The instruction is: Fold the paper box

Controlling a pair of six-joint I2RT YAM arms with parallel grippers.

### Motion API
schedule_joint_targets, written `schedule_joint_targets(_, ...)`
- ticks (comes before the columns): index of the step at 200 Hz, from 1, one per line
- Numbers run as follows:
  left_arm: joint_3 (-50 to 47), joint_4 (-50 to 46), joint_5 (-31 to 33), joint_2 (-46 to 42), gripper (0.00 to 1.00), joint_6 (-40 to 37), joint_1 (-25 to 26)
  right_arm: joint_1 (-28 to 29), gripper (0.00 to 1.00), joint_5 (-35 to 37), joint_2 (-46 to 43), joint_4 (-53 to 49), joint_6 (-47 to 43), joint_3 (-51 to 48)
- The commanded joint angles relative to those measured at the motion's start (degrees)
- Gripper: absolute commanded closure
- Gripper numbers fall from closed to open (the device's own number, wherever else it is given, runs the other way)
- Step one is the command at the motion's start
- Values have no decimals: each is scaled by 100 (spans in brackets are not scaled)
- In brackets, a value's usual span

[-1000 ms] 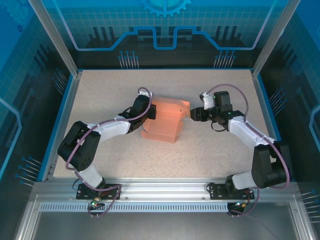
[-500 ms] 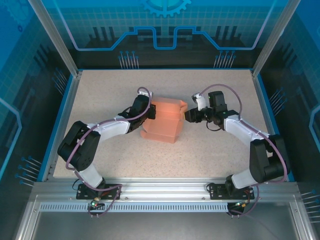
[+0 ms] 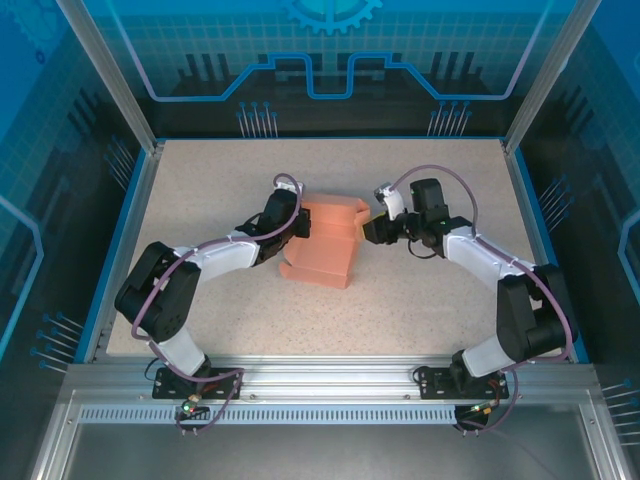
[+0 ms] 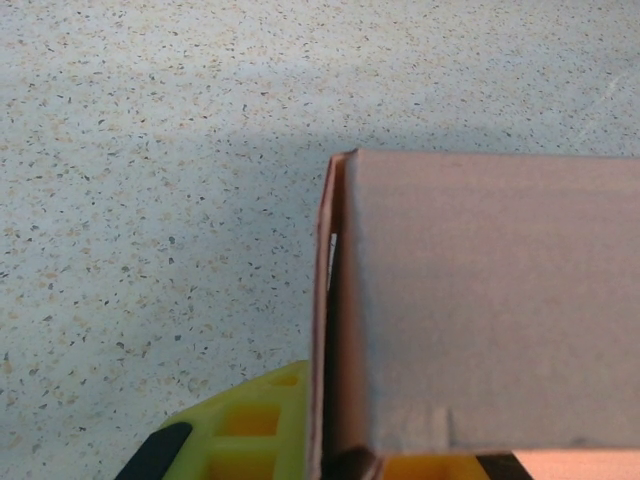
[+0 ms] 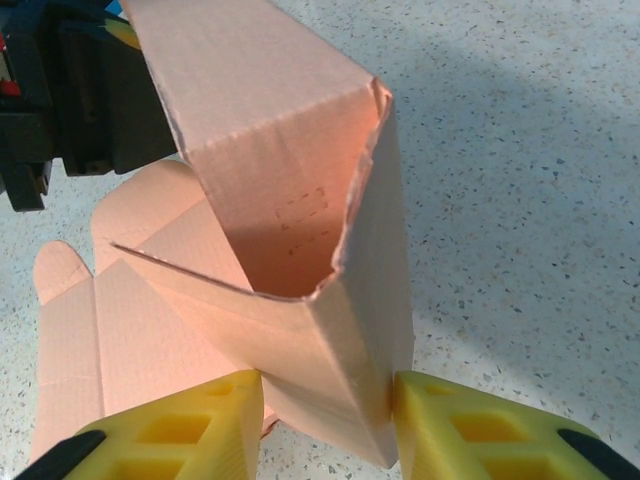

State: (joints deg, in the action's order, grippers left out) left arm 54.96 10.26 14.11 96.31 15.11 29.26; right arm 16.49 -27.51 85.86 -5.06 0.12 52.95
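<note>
From the top cam I've got the paper box [image 3: 330, 245] roughly mid-table on the speckled tabletop [image 3: 420, 300], partly folded, sitting between the two arms. The L gripper [image 3: 298, 228] is at its left edge and the R gripper [image 3: 368, 230] at its right edge, approx opposite each other. On the L wrist cam a raised salmon panel of the box [image 4: 480, 300] takes up the right side of the pic. Its thin upright side wall runs down into the L gripper [image 4: 335, 455], with one yellow finger [image 4: 250, 430] showing just left of that wall. The jaws are closed, pinching the card edge. On the R wrist cam the box [image 5: 290, 160] stands up as an open sleeve w/ a hollow interior, tilted away toward the other arm's black body. Its near folded corner sits right between the yellow fingers [image 5: 200, 430] of the R gripper [image 5: 328, 390]. Both pads look to be touching the card, one on each side, but I read the jaws as still closing onto that corner. Flat flaps [image 5: 90, 300] w/ rounded tabs lie on the table to the left of that corner.
</note>
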Motion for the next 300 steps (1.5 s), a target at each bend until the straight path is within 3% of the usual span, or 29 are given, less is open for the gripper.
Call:
schedule_joint_targets(1, 30, -25, -189, -183, 95, 37, 21, 159, 61, -221, 58, 348, -272, 103)
schedule_joint_targets(58, 41, -44, -203, -192, 95, 27, 34, 215, 62, 20, 104, 440, -350, 184)
schedule_joint_targets(124, 32, -51, -190, -192, 95, -15, 31, 13, 68, 329, 272, 383, 526, 506)
schedule_joint_targets(217, 41, -42, -198, -200, 95, -41, 28, -89, 68, 491, 475, 216, 251, 656)
schedule_joint_targets(249, 42, -42, -198, -201, 95, -42, 29, -27, 67, 385, 453, 324, 295, 630)
schedule_joint_targets(300, 59, -71, -201, -193, 95, -61, 28, 199, 61, 819, 322, 563, 304, 379)
